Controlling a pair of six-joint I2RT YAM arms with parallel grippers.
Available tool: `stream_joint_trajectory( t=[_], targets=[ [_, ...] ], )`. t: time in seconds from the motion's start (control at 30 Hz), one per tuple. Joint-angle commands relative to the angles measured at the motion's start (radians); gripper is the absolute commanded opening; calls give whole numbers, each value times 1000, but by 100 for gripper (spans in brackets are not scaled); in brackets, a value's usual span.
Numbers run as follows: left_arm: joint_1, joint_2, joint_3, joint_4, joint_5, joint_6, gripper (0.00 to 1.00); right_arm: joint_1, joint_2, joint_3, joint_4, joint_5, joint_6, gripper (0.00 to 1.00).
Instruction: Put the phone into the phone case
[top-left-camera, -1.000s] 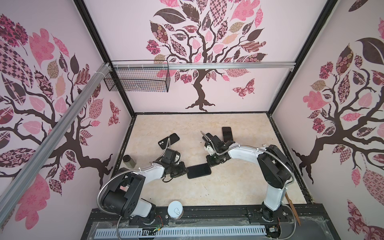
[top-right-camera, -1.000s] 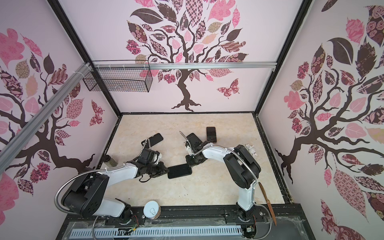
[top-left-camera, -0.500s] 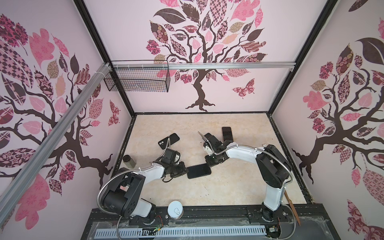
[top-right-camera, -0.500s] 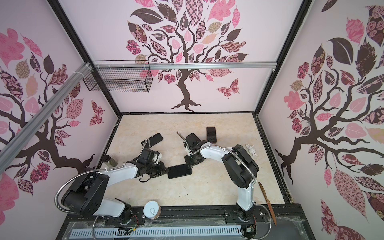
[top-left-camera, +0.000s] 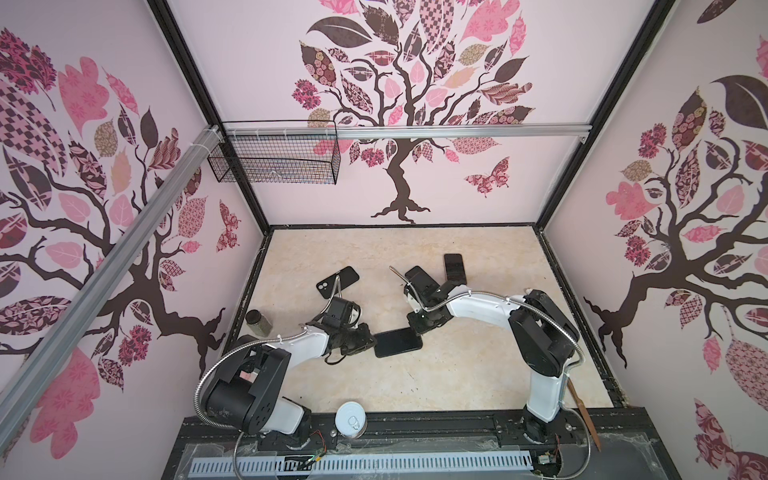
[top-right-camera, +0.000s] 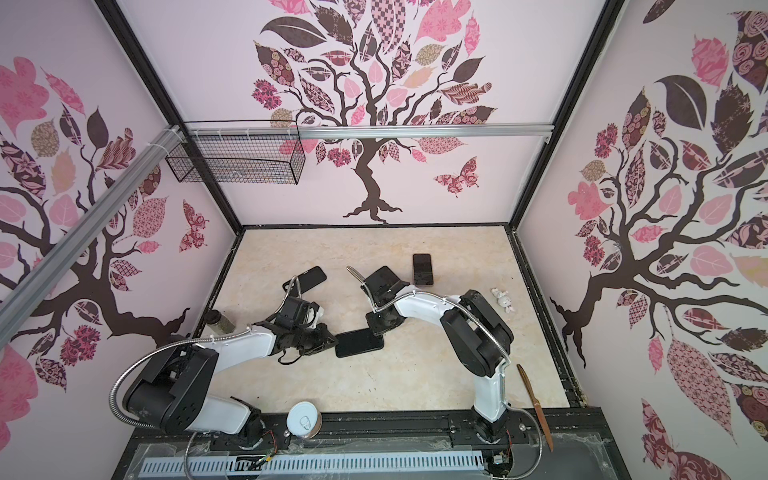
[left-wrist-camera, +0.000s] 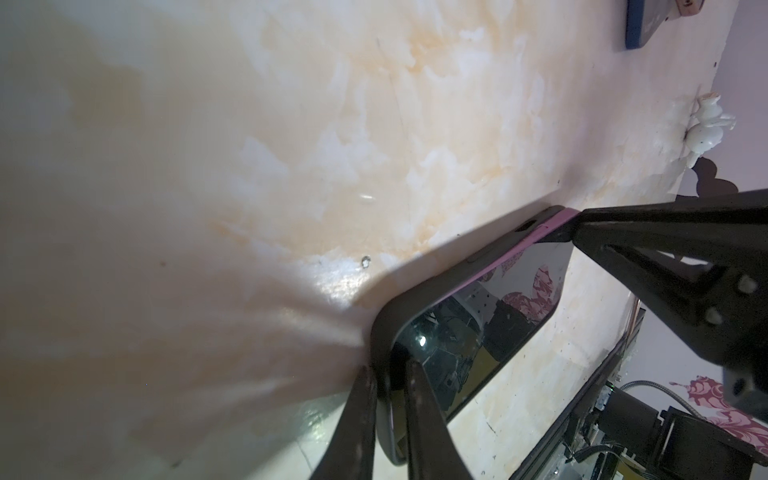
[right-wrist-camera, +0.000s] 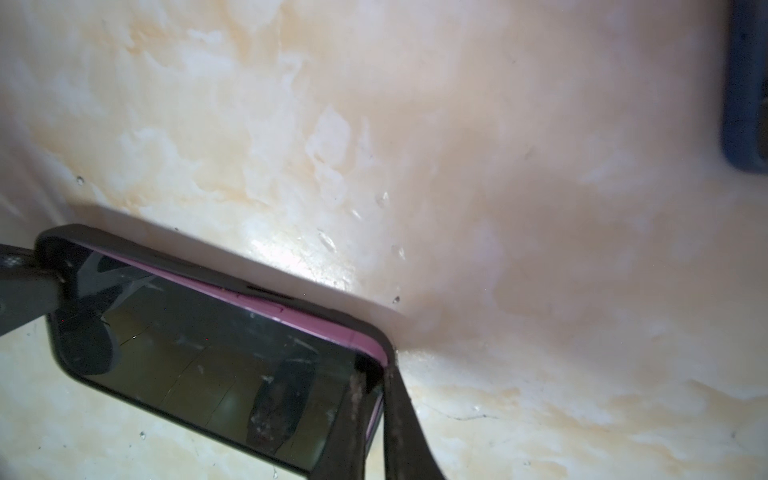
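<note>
In both top views the phone lies mid-table, screen up, inside the black phone case. The left wrist view shows the case rim around the dark screen. The phone's pink edge stands proud of the rim along one side. My left gripper is shut on the case's left end. My right gripper is shut. Its tips rest against the phone's pink corner at the right end.
A second dark case lies back left and another phone back right. A jar stands at the left wall. A white can sits at the front rail. A white figurine and a wooden knife lie on the right.
My right gripper has edged slightly left at the phone's right end. The phone, the case and my left gripper have stayed put.
</note>
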Motion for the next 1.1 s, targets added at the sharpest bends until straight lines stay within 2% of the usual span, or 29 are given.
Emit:
stream_joint_trajectory(
  t=[0.0, 0.33, 0.57, 0.8, 1.07],
  targets=[
    [-10, 32, 13, 74, -12, 2, 15, 83, 324, -124, 24, -26, -19, 11],
    [-10, 34, 10, 74, -21, 1, 15, 93, 347, -113, 0, 12, -11, 11],
    [-10, 32, 6, 74, -25, 0, 15, 101, 350, -123, 10, -11, -10, 12],
    [-10, 32, 1, 75, -30, -2, 15, 93, 207, -156, 44, -52, -5, 13],
    [-8, 16, 5, 57, -28, 22, 15, 28, 28, -152, 22, -74, -14, 15]
  ],
)
